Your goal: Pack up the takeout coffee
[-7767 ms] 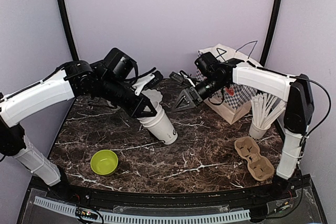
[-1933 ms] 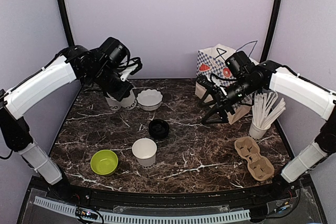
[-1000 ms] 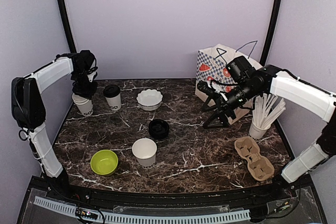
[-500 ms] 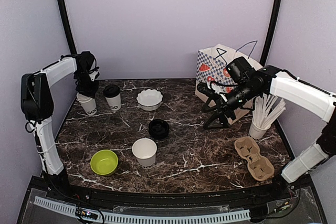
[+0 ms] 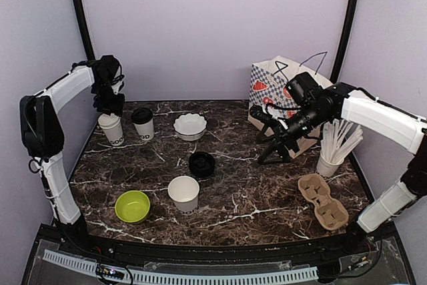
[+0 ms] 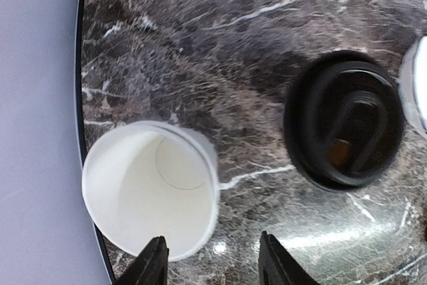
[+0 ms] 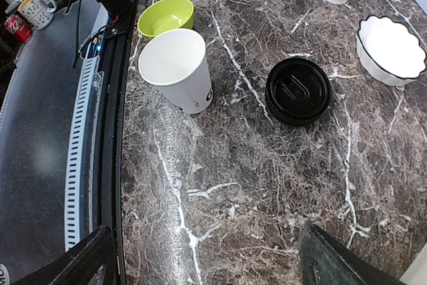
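Observation:
One takeout coffee cup point(image 5: 143, 123) with its black lid point(image 6: 343, 128) on stands at the back left. Beside it stands a lidless white lettered cup point(image 5: 112, 129) point(image 6: 150, 188). My left gripper point(image 5: 109, 103) point(image 6: 213, 268) hangs just above that cup, open, its fingers either side of the cup's near rim and gripping nothing. A second lidless cup point(image 5: 183, 193) point(image 7: 177, 68) stands near the front, with a loose black lid point(image 5: 201, 164) point(image 7: 298, 89) behind it. Over the table's right middle, my right gripper point(image 5: 270, 141) point(image 7: 213, 265) is wide open and empty.
A white scalloped bowl point(image 5: 190, 126) sits at the back centre and a green bowl point(image 5: 132, 205) at the front left. A patterned paper bag point(image 5: 287, 91), a cup of straws point(image 5: 331, 151) and a cardboard cup carrier point(image 5: 323, 200) line the right side.
My left gripper has opened and let go of the lidless cup's rim at the back left, lifting slightly. The right arm has moved sideways.

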`<state>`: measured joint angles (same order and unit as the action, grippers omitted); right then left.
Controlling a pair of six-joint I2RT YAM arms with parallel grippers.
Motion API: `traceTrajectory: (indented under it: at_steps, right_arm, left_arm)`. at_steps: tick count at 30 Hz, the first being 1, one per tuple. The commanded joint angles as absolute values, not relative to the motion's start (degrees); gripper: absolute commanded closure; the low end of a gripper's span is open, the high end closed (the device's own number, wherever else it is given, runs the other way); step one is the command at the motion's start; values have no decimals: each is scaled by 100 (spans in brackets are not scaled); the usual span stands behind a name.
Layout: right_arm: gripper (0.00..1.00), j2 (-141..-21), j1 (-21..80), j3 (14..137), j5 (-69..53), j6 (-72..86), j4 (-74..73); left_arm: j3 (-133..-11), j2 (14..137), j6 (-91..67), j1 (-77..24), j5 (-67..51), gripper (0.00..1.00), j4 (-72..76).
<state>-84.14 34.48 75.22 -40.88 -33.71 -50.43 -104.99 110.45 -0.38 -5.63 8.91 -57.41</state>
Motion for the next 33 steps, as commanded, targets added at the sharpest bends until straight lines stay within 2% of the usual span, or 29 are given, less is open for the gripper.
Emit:
traceTrajectory:
  at_steps: [1,7,11,26,33]
  right_arm:
    - [4,-8490,3480,7750,-4028,-3453,-5112]
    - [5,-8547,3480,7911,-3915,-3551,-5212]
    - [5,-8486,3474,8100,-3883,-3622,-5321]
    - [6,-8472,3472,8251,-3351,-3595,-5370]
    - [7,-8411,3442,8226,-3127,-3604,-5343]
  left_arm:
    - [-10132,9744,217,-1571,635,52,-5778]
    - [-9335,9130,364,-3333,-729,52,-5711]
    - [-8879,9144,427,-4152,-960,52,-5766]
    - [-8013,9320,476,-4879,-1084,55,-5650]
    - [-7791,9472,576,-4906,-1122,61,-5434]
